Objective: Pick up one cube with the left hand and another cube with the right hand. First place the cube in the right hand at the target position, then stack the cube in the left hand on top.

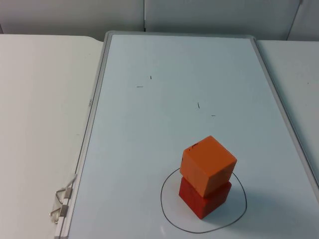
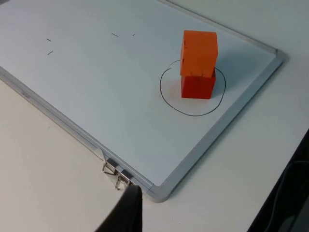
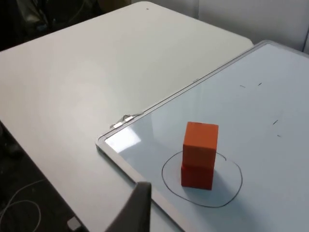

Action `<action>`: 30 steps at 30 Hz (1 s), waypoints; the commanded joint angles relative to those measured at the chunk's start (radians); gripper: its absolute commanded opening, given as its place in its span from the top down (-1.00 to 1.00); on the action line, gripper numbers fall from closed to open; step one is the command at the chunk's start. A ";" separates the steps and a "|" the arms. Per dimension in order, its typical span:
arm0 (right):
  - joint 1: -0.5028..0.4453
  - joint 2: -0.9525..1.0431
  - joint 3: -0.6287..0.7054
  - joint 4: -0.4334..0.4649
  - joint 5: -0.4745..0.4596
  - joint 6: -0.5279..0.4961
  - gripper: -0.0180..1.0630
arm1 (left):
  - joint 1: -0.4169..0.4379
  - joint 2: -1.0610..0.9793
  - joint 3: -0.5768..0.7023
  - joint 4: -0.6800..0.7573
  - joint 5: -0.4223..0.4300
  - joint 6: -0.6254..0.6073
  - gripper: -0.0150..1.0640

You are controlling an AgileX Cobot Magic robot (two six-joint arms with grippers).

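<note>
stack done | orange cube [image 1: 208, 164] sits on red cube [image 1: 204, 198] inside drawn circle [image 1: 169, 219] on whiteboard [image 1: 149, 149], bench [image 1: 40, 124] beneath | cubes look rigid, light, best gripped on opposite flat sides | both arms wait clear; claw state: cannot tell

Whiteboard [image 1: 149, 149] lies open — only the cube stack [image 1: 206, 175] obstructs

White table top [image 1: 45, 99], grey partition wall [image 1: 75, 15] behind
</note>
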 commanded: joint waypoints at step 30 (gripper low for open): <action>0.012 -0.030 0.106 -0.139 0.015 0.100 -0.73 | -0.006 -0.006 0.008 0.000 -0.014 -0.014 -0.98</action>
